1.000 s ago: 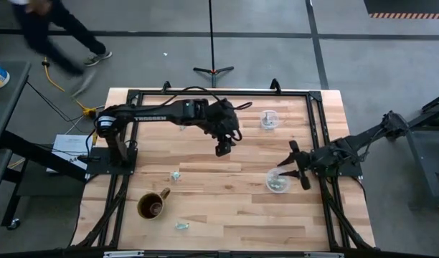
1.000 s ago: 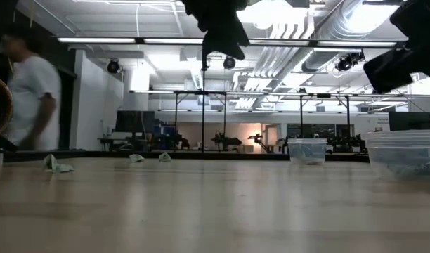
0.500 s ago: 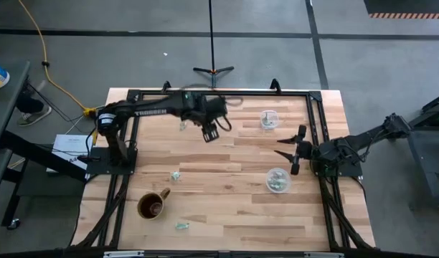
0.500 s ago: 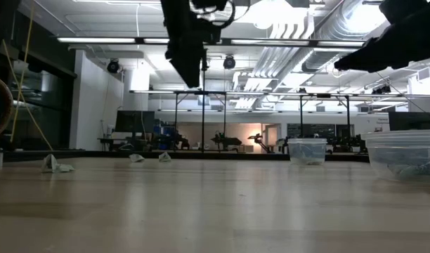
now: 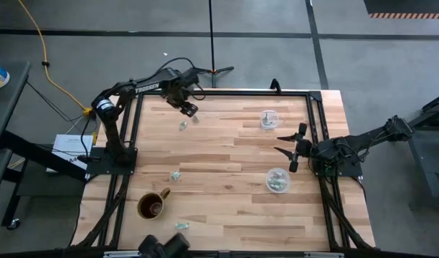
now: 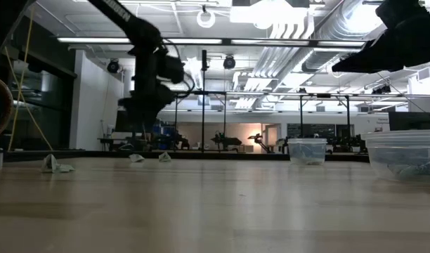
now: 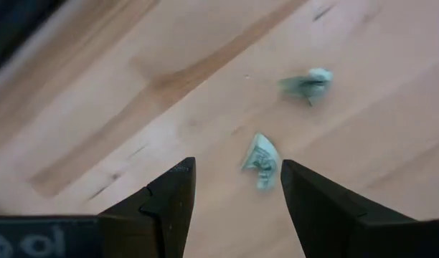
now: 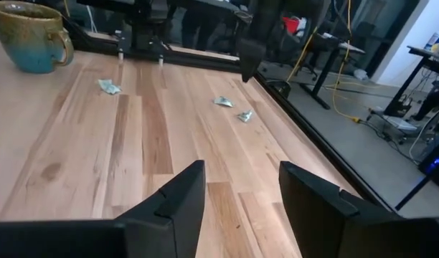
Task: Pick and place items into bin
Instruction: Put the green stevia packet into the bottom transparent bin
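Observation:
The items are tiny pale green-silver crumpled bits. Two lie on the wood by the far-left corner (image 7: 262, 161) (image 7: 308, 82), also seen as a bit (image 5: 183, 126) in the high view. Another bit (image 5: 175, 175) lies mid-left, and one more (image 5: 181, 226) near the front edge. My left gripper (image 7: 237, 193) (image 5: 189, 110) hovers open just above the far-left pair, touching nothing. My right gripper (image 8: 237, 190) (image 5: 293, 147) is open, raised at the right side between two clear bins. The nearer bin (image 5: 278, 180) holds several bits; the farther bin (image 5: 269, 119) stands toward the far edge.
A brown mug (image 5: 153, 206) stands upright near the front-left corner, also visible as a mug (image 8: 34, 36) in the right wrist view. A black frame rail (image 5: 219, 94) runs round the table. A dark object (image 5: 164, 246) shows at the near edge. Bare wood (image 5: 227, 154) spans the middle.
My left gripper has swung from the table's middle toward the far-left corner and come down over the two bits there. My right gripper has drawn away from the nearer bin toward the far edge, then stayed put. A person beyond the far-left corner has walked out of view.

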`<state>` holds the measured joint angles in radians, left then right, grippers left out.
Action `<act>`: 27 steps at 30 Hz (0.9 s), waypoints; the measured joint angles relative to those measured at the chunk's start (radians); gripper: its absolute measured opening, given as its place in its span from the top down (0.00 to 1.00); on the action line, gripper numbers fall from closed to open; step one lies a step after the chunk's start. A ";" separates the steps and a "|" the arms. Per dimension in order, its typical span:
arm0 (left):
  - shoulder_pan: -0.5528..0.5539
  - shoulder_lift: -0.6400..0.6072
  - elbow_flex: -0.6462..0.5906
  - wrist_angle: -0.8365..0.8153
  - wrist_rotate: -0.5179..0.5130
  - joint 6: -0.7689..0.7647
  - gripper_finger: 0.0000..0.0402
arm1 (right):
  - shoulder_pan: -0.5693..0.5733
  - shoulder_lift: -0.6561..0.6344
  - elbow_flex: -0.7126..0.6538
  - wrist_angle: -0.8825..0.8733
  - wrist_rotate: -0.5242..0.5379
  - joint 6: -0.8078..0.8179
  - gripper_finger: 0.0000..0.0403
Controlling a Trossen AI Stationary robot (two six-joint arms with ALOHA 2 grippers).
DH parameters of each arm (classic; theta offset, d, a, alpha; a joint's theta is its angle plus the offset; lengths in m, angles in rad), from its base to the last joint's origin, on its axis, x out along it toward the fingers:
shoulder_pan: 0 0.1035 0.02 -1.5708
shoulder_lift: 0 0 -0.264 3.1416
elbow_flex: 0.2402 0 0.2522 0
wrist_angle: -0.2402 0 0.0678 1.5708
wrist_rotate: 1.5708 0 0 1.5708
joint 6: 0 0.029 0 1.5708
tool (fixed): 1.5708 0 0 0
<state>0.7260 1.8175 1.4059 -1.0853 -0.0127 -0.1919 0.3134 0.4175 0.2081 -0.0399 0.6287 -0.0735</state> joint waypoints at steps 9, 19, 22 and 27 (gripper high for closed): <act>0.014 0.000 -0.190 0.202 0.112 -0.024 0.41 | 0.000 0.000 0.000 0.000 -0.003 -0.023 0.58; 0.006 0.000 -0.256 0.223 0.107 -0.076 0.41 | 0.000 0.000 0.000 0.000 -0.004 -0.039 0.58; -0.001 0.000 -0.257 0.216 0.148 -0.079 0.41 | 0.000 0.000 0.000 0.000 0.000 -0.040 0.58; -0.025 0.000 -0.246 0.216 0.156 -0.079 0.41 | 0.000 0.000 -0.001 0.000 0.019 -0.049 0.58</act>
<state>0.7014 1.8175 1.1597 -0.8693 0.1432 -0.2710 0.3138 0.4175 0.2073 -0.0399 0.6476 -0.1222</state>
